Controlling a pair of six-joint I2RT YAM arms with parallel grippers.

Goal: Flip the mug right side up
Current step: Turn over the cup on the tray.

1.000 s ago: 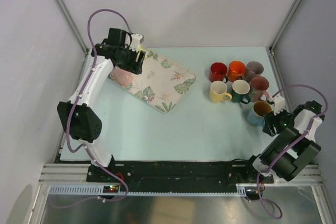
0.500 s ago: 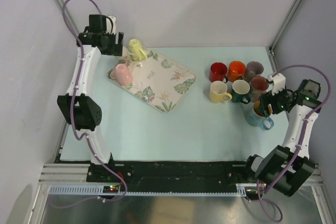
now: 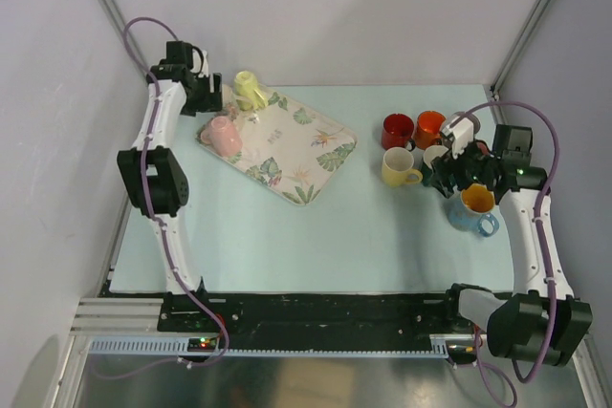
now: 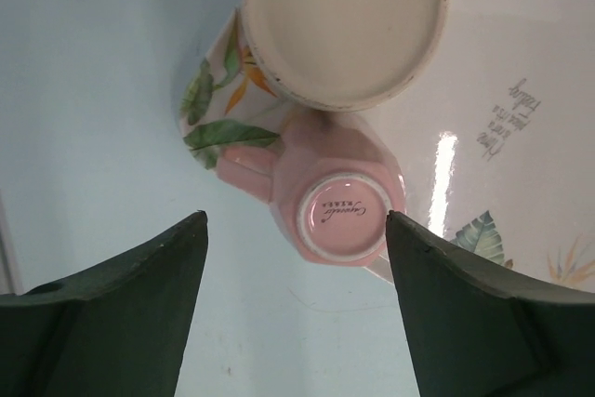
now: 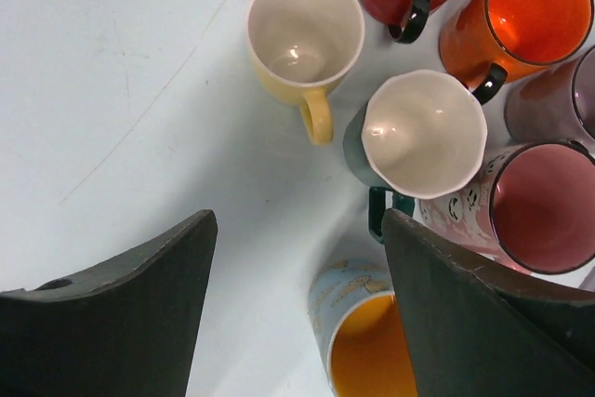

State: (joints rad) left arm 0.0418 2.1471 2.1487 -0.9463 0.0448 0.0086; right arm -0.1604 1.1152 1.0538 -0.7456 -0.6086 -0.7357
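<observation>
Reach favours my left hand [image 4: 296, 222], fingers spread wide and poised straight above the pink mug [image 4: 339, 206], which stands base-up, axis vertical, on the tray [image 4: 502, 169] at the far-left corner of the bench [image 3: 316, 236].

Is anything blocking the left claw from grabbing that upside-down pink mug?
Nothing visible does. The open left gripper hangs over the pink mug, which sits base up on the tray, with only air between them. A floral cup stands close beside it, though, and may crowd a finger.
</observation>
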